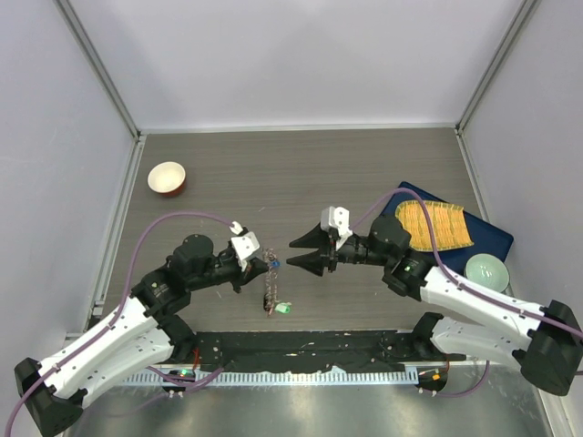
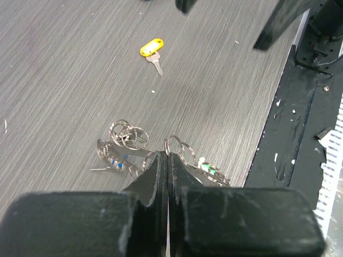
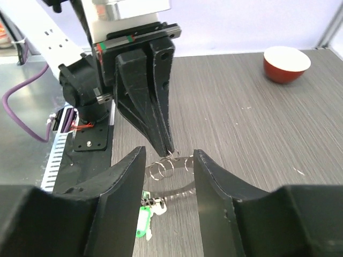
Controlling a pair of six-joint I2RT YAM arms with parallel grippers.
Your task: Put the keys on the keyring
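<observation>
The keyring (image 3: 170, 188), a flat grey ring with small split rings on its rim, hangs edge-on (image 1: 271, 289) below my left gripper (image 1: 263, 263). That gripper (image 2: 168, 156) is shut, its tips pinching one small split ring on the keyring. A green-tagged key (image 3: 141, 221) and a blue-tagged key (image 2: 116, 163) hang from the keyring. A yellow-tagged key (image 2: 151, 50) lies loose on the table ahead of the left gripper. My right gripper (image 1: 291, 253) is open and faces the left one, its fingers short of the left tips (image 3: 169, 153), holding nothing.
A red-and-white bowl (image 1: 167, 177) stands at the back left. At the right are a blue tray (image 1: 492, 238) with a yellow ridged piece (image 1: 435, 224) and a pale green bowl (image 1: 486, 271). A black mat (image 1: 310, 350) runs along the near edge.
</observation>
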